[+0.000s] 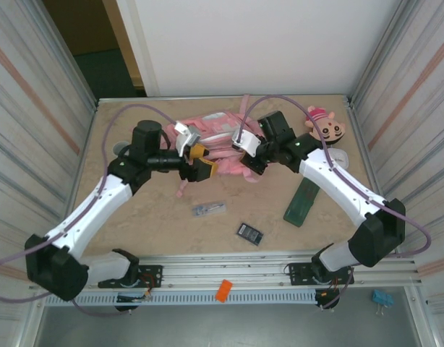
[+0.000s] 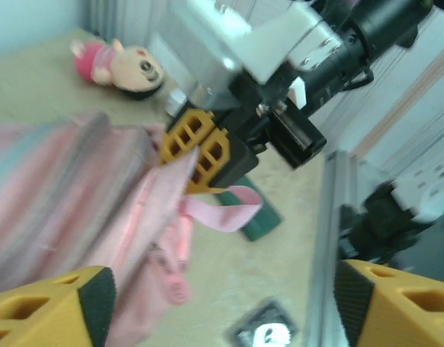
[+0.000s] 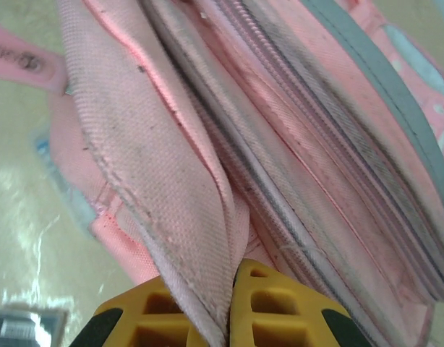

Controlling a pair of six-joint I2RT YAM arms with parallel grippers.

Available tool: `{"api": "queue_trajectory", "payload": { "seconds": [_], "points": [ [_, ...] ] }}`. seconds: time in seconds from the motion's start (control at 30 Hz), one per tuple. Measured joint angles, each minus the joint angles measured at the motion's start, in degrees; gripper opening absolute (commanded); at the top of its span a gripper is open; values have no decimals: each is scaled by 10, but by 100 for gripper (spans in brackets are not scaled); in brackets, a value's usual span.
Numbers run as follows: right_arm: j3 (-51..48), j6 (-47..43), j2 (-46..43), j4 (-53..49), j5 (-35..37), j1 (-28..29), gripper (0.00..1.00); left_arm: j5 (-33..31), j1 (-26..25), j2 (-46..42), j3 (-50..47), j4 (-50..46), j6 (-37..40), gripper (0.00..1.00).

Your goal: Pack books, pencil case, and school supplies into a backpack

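Backpack lies at mid-rear of table, pink, with both wrists close in on it. Right gripper: yellow fingers pressed together on a fold of the backpack's pink fabric, the edge seam running down between the pads. In the right wrist view, zip lines and a grey-blue trim band run up and away from the pinch. Left wrist view gives the other side of it: the pinch on the fabric edge, and a loose pink strap hanging just below. Left gripper sits at the backpack's near-left edge, fingers spread wide, holding nothing. Pink cloth lies just beside one finger; contact cannot be told. Pencil case, dark green, lies on bare tabletop beside the right forearm, to the near right of the backpack and apart from it. Calculator-like dark item lies close to the front rail, between the two arm bases. Silvery-blue item lies left of it and a little farther back. Both are apart from the backpack and from each other. Doll with pink hat lies at rear right, near the right wrist. Orange piece sits just in front of the rail. Left wrist view is blurred; fine detail unreadable.
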Motion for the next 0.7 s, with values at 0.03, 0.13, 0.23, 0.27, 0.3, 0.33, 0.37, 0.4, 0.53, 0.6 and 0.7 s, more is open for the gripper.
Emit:
{"api": "queue_trajectory", "payload": {
  "seconds": [0.03, 0.13, 0.23, 0.27, 0.3, 0.33, 0.37, 0.4, 0.53, 0.6, 0.7],
  "points": [
    [4, -19, 0, -14, -13, -6, 0, -18, 2, -12, 4, -12, 24, 93],
    [19, -65, -1, -47, -45, -21, 0, -79, 3, -38, 7, -40, 98, 98],
    [29, -94, -1, -64, -66, -31, 0, -127, 3, -33, 9, -63, 161, 98],
    [32, -103, -1, -70, -71, -31, 0, -138, 3, -26, 10, -68, 176, 98],
    [33, -106, -1, -71, -74, -31, 0, -143, 3, -17, 11, -73, 190, 98],
    [35, -110, -1, -73, -78, -31, 0, -147, 3, -6, 13, -77, 205, 98],
    [36, -115, -1, -74, -83, -31, 0, -151, 3, 8, 16, -81, 218, 98],
    [37, -118, -1, -76, -86, -31, 0, -152, 3, 19, 18, -84, 226, 98],
    [37, -125, -1, -83, -94, -31, 0, -150, 3, 66, 27, -84, 256, 85],
    [38, -129, 0, -84, -97, -33, 0, -141, 3, 85, 34, -83, 270, 74],
    [38, -131, 0, -84, -101, -38, 0, -122, 1, 104, 47, -80, 286, 44]
  ]
}}
